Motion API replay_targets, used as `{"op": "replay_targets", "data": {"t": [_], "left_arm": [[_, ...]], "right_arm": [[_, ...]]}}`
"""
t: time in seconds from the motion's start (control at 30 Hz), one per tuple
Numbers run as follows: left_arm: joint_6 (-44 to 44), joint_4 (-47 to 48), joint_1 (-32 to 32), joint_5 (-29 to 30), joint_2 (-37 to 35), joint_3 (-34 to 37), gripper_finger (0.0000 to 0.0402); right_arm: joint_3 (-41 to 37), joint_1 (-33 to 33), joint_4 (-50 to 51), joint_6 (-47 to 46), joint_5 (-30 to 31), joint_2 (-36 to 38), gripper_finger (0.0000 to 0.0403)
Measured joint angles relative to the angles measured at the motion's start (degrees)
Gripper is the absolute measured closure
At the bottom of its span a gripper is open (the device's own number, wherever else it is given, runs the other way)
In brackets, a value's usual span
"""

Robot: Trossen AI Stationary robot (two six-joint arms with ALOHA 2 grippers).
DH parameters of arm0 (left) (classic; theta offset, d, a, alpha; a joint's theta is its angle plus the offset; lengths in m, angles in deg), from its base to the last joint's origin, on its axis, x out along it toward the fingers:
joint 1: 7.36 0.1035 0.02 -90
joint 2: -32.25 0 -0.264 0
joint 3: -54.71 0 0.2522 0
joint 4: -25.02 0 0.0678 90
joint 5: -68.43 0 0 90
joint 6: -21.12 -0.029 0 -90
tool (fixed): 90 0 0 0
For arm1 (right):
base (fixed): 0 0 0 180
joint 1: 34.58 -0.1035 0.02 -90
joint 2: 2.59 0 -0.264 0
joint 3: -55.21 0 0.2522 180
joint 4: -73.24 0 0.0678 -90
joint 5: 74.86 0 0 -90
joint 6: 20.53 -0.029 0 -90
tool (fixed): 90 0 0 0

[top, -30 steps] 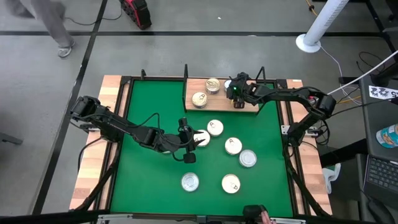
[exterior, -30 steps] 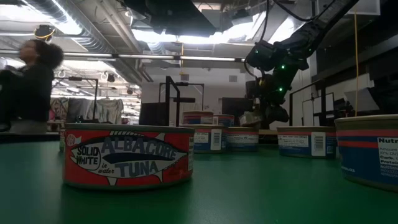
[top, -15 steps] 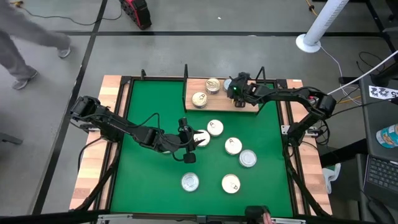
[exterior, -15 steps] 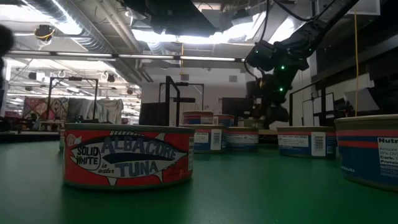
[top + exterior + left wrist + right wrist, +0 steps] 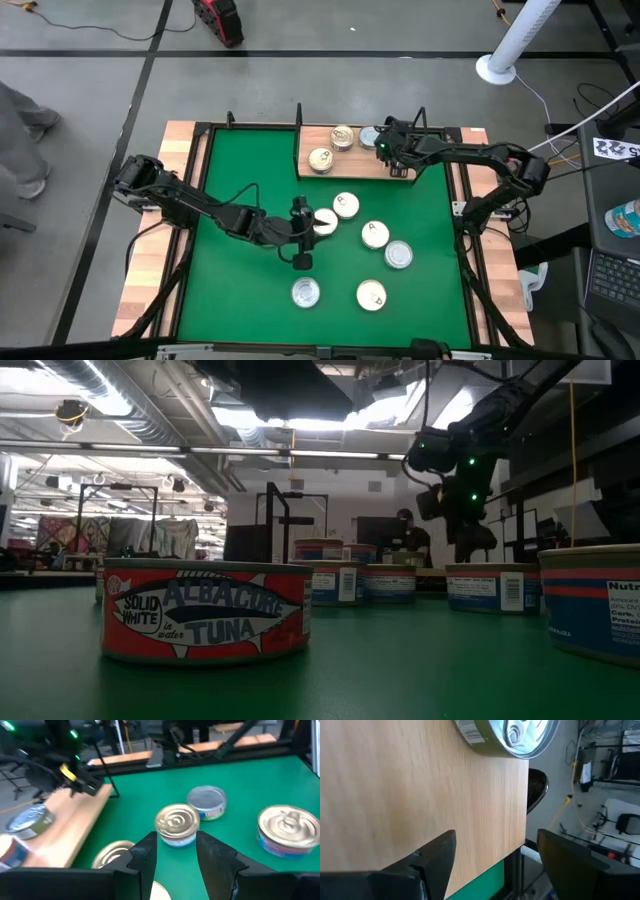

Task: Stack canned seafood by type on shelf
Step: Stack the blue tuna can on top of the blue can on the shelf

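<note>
Three tins stand on the wooden shelf (image 5: 352, 163) at the table's far edge: two gold-topped (image 5: 320, 160) (image 5: 343, 137) and a silver-topped one (image 5: 370, 136). My right gripper (image 5: 398, 160) hovers open over the shelf's bare right part (image 5: 420, 795), just right of the silver tin (image 5: 520, 732). Several more tins rest flat on the green mat, among them a gold one (image 5: 177, 822) and a silver one (image 5: 206, 801). My left gripper (image 5: 175, 862) stands open mid-table beside a pale-topped tin (image 5: 325, 221), with nothing between its fingertips.
Thin black wire posts (image 5: 298, 118) rise at the shelf's corners. Loose tins lie at the mat's middle and near right (image 5: 398, 254) (image 5: 306, 292) (image 5: 371, 295). A red tuna tin (image 5: 205, 610) fills the low view's front. The mat's left edge is bare of tins.
My right gripper has gone toward the table's right edge along the shelf, away from the silver tin, turning. My left gripper has turned slightly in place. The tins have not moved.
</note>
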Motion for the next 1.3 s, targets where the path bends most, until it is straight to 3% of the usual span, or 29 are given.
{"op": "replay_targets", "data": {"t": [0.33, 0.57, 0.67, 1.0, 1.3], "left_arm": [[-0.3, 2.5, 0.0, -2.1, 6.3, 0.0, 0.027], [-0.4, 4.6, 0.0, -2.1, 9.8, 0.0, 0.027], [-1.1, 4.6, 0.0, -1.7, 10.9, 0.0, 0.027], [-5.4, 4.3, 0.2, 3.2, 14.7, 0.0, 0.027], [-8.4, 4.3, 0.4, 5.1, 16.5, 0.0, 0.027]], "right_arm": [[0.0, -10.8, -0.2, -5.8, -11.8, 7.8, 0.0126], [0.0, -21.2, -1.3, -6.0, -32.8, 8.2, 0.0126], [0.0, -25.4, -1.9, -6.0, -37.9, 8.1, 0.0126], [0.0, -35.9, -6.1, -5.7, -38.8, 8.1, 0.0126], [0.0, -39.6, -8.6, -5.6, -38.9, 8.1, 0.0126]]}}
